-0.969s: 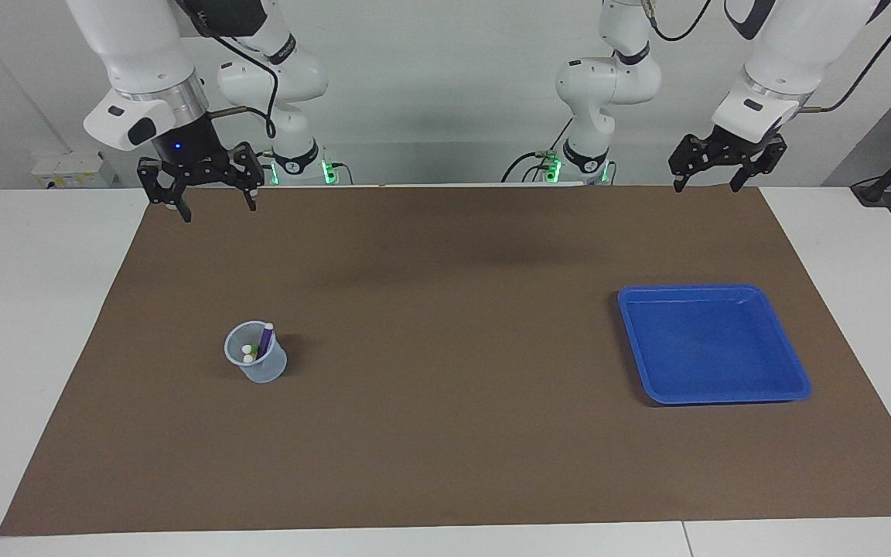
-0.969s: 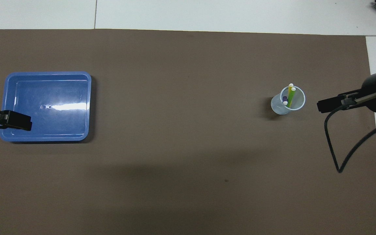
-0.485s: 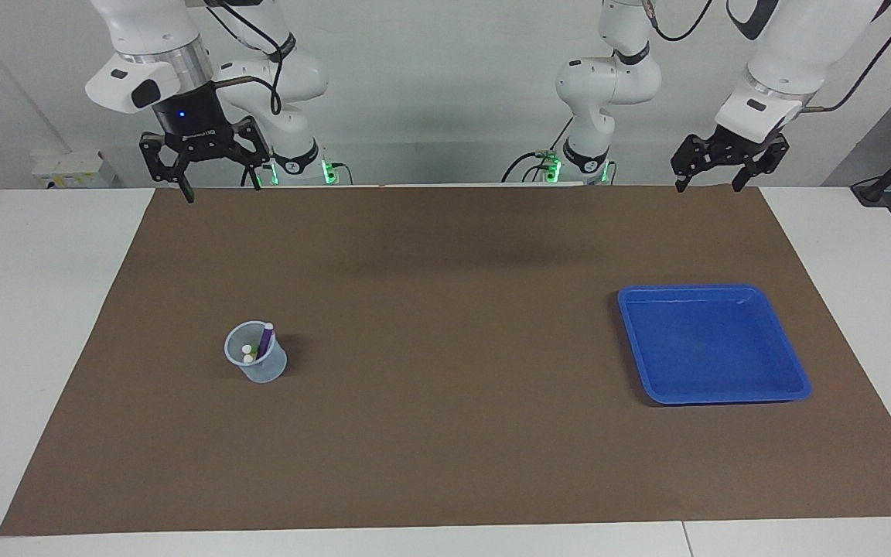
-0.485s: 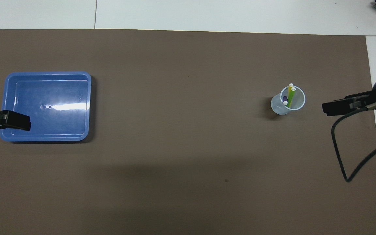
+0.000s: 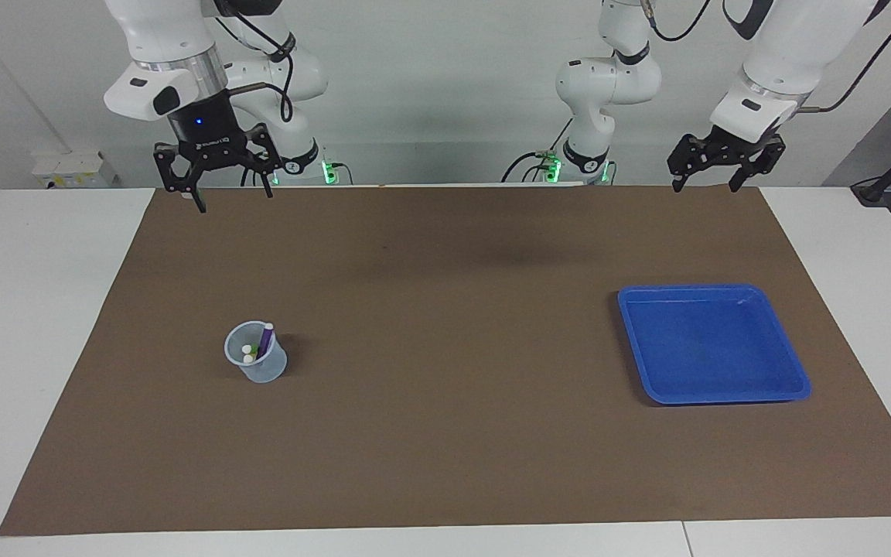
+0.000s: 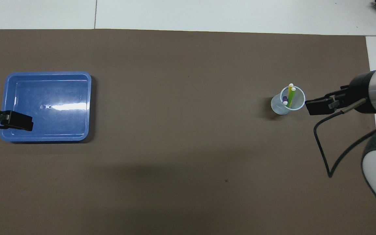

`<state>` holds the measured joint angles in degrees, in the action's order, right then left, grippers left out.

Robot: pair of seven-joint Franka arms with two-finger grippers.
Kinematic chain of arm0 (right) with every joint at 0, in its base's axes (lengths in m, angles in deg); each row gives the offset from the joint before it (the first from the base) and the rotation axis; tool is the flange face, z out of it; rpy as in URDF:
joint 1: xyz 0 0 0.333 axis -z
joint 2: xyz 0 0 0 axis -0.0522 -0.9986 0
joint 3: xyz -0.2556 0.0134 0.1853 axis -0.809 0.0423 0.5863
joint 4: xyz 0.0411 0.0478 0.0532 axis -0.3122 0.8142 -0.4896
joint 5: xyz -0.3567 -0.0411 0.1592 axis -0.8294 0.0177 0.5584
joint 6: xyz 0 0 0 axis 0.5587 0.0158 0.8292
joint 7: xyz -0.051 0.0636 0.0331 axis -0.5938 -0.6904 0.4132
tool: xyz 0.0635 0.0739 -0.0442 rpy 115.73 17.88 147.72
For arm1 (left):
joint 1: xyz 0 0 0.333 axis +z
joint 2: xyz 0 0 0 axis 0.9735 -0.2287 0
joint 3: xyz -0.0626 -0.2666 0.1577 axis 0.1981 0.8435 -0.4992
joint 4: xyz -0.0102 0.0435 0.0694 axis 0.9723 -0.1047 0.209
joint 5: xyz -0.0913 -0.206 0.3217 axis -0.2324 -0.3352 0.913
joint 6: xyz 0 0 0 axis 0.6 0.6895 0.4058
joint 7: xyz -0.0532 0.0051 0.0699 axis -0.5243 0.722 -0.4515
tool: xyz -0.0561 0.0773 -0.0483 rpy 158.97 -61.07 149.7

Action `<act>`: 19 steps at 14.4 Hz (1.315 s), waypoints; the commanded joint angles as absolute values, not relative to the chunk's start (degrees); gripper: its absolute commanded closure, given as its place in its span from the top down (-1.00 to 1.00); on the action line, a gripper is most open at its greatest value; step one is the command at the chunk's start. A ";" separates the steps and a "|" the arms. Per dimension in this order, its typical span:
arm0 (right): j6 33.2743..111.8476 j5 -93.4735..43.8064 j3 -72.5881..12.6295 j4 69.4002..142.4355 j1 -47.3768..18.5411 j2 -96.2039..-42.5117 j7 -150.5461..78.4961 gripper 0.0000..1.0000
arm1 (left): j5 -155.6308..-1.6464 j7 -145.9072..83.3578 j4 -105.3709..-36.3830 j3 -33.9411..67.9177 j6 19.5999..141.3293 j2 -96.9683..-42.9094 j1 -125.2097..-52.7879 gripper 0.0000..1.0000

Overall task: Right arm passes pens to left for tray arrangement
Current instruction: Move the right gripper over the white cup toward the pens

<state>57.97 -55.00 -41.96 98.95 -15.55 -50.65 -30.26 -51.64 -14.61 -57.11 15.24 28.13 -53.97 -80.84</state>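
Observation:
Three pens [image 5: 262, 345] [image 6: 289, 95], purple, yellow and green, stand upright in a small translucent cup [image 5: 258, 366] [image 6: 281, 108] on the brown mat toward the right arm's end. My right gripper [image 5: 233, 198] [image 6: 316, 107], with its blue light on, hangs open and empty, high over the mat's edge by the robots and well clear of the cup. The blue tray [image 5: 712, 348] [image 6: 46, 120] lies empty toward the left arm's end. My left gripper [image 5: 706, 186] [image 6: 15, 120] waits open and empty, high over the mat's edge by the robots.
The brown mat [image 5: 445, 433] covers most of the white table. A black cable [image 6: 325, 156] loops down from the right wrist. Nothing else stands on the mat between the cup and the tray.
The right gripper has swung sideways toward the middle of the table, closer to the cup in the overhead view. The left arm has hardly moved. Cup, pens and tray are unchanged.

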 commanded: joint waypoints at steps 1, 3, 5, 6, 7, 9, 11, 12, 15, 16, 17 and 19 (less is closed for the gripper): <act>61.22 -53.14 -42.01 101.39 -15.12 -52.51 -28.90 1.00 | -51.74 -14.16 -58.53 15.28 28.30 -52.50 -80.91 1.00; 62.45 -53.14 -42.01 101.39 -15.12 -54.88 -28.99 1.00 | -51.74 -14.07 -58.62 15.28 28.30 -52.50 -80.91 1.00; 62.63 -53.14 -42.10 101.48 -14.86 -57.52 -29.26 1.00 | -51.74 -14.07 -58.62 15.28 28.30 -52.50 -80.91 1.00; 62.72 -53.14 -42.10 101.48 -13.81 -58.23 -29.26 1.00 | -51.74 -14.07 -58.62 15.37 28.39 -52.50 -80.91 1.00; 62.72 -53.14 -42.10 101.40 -13.46 -59.28 -29.26 1.00 | -51.74 -14.07 -58.71 15.37 28.39 -52.41 -81.00 1.00; 64.46 -53.14 -42.01 101.48 -13.45 -61.21 -29.26 1.00 | -51.74 -14.07 -58.71 15.37 28.30 -52.41 -81.00 1.00; 65.44 -53.14 -42.01 101.83 -13.80 -62.45 -29.26 1.00 | -51.74 -13.99 -58.62 15.37 28.21 -52.41 -81.00 1.00; 66.83 -53.14 -42.01 102.62 -14.06 -62.89 -29.34 1.00 | -51.74 -14.07 -58.62 15.37 28.30 -52.49 -80.91 1.00; 75.16 -53.14 -41.84 109.11 -14.77 -62.98 -29.35 1.00 | -51.74 -14.16 -58.71 15.37 28.56 -52.41 -80.91 1.00; 78.94 -53.14 -41.84 110.87 -15.55 -64.03 -29.26 1.00 | -51.74 -14.77 -58.80 15.37 28.57 -52.41 -81.00 1.00; 79.59 -53.14 -41.84 111.23 -15.56 -64.56 -29.00 1.00 | -51.74 -14.95 -58.80 15.37 28.57 -52.41 -81.00 1.00; 79.41 -53.23 -41.84 111.15 -15.13 -64.65 -28.29 1.00 | -51.74 -14.78 -58.71 15.45 28.57 -52.41 -81.44 1.00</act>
